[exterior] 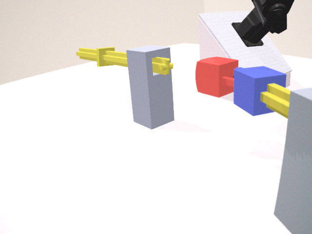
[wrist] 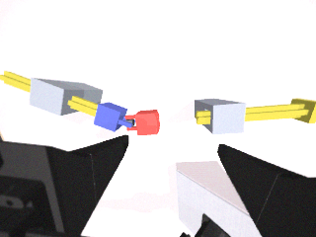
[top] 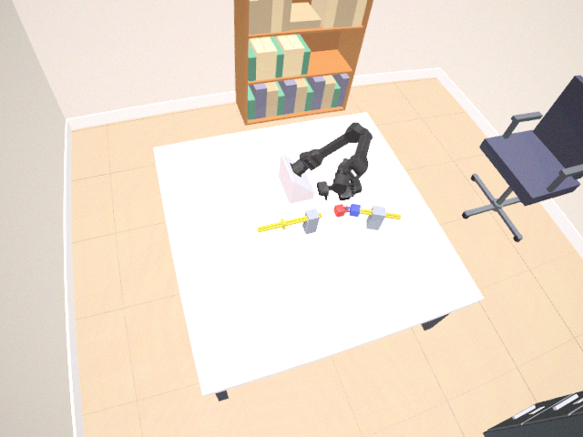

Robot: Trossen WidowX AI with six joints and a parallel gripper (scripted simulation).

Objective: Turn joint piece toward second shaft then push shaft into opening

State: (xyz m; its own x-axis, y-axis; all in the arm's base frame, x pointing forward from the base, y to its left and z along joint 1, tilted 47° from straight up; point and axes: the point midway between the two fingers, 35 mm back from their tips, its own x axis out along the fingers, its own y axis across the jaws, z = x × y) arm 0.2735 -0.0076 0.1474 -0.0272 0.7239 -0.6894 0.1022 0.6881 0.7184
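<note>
exterior view: the red joint piece (exterior: 215, 75) is a rounded cube hinged by a short red pin to a blue cube (exterior: 255, 87), which sits on the end of a yellow fixed shaft (exterior: 276, 99) running into a grey block (exterior: 297, 161) at the right edge. to the left, apart from the red piece, a second grey block (exterior: 151, 85) stands upright on the white table (exterior: 100, 163); the yellow sliding shaft (exterior: 108, 57) passes through a window near its top, its stubby tip poking out toward the joint, and it carries a square yellow collar (exterior: 105, 56) behind the block. a pale wedge (exterior: 242, 48) stands behind the joint, with part of the black arm over it.

in the wrist view the gripper (wrist: 173, 143) hangs back from the assembly with its dark fingers spread wide — nothing lies between them. the red piece sits between the two blocks, closer to the blue cube's side.

from the top view the parts lie in a shallow v near the table's middle, just in front of the arm (top: 351, 159) — a bookshelf (top: 240, 61) and an office chair (top: 532, 159) stand beyond the table.
</note>
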